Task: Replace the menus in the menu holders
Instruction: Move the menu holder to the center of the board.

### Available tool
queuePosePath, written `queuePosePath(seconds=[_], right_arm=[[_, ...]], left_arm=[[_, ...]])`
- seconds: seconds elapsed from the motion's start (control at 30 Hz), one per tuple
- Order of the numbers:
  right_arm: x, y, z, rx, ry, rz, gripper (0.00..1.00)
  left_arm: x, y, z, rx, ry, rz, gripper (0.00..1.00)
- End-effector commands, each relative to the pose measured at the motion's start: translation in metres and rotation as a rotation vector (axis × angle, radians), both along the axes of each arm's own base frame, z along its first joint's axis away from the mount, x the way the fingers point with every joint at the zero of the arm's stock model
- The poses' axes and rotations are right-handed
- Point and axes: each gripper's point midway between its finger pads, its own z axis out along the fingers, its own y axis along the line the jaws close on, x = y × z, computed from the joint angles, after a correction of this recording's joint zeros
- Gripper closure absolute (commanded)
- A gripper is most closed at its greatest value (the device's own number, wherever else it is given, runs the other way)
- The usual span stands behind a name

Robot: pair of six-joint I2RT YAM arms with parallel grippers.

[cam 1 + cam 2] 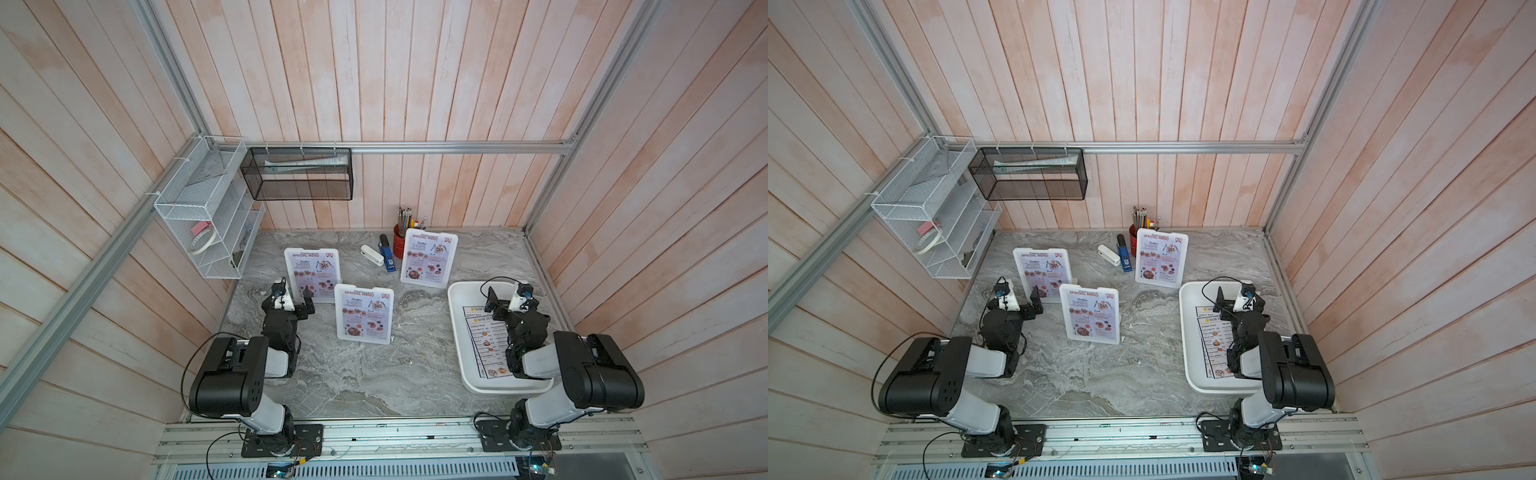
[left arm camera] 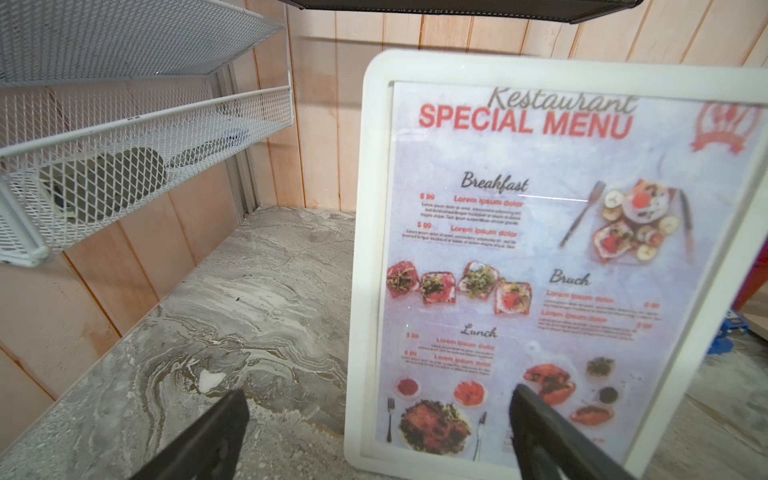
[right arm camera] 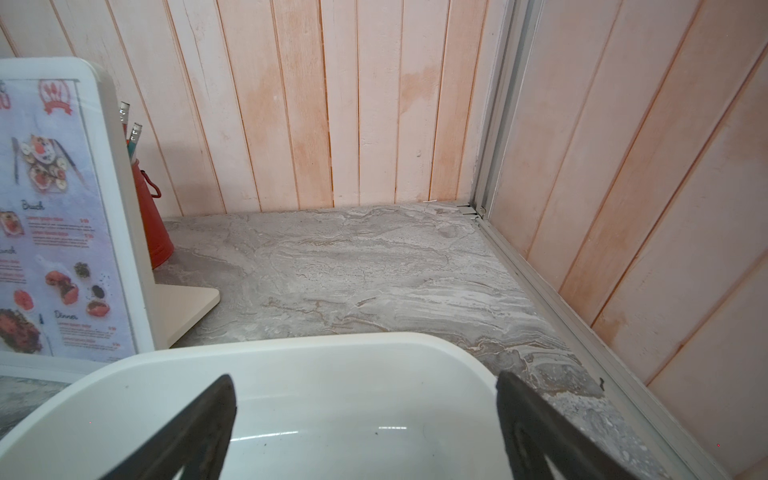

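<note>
Three white menu holders stand on the marble table, each with a red "SPECIAL MENU" sheet: left, middle, back right. "DIM SUM INN" menus lie stacked in a white tray on the right. My left gripper is open just in front of the left holder, whose menu fills the left wrist view; nothing is between the fingers. The right gripper hangs open and empty over the tray's far end, near the back right holder.
A red pencil cup, a blue stapler and a white stapler sit at the back. A white wire shelf and a black mesh basket hang on the walls at the left. Wooden walls close three sides.
</note>
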Motion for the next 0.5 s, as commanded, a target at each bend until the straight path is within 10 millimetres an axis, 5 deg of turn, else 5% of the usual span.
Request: queuePosePath(seconds=[0.0, 0.27, 0.47], right_arm=[[0.003, 0.001, -0.001, 0.01, 0.005, 0.008, 0.02], [0.017, -0.005, 0.023, 0.018, 0.059, -0.019, 0.02], [0.023, 0.031, 0.072, 0.056, 0.097, 0.13, 0.02]], left_arm=[[0.0, 0.0, 0.002, -0.015, -0.01, -0.023, 0.0], [0.013, 0.021, 0.031, -0.057, 0.052, 0.079, 0.0], [0.016, 0.025, 0.051, -0.222, 0.191, 0.168, 0.0]])
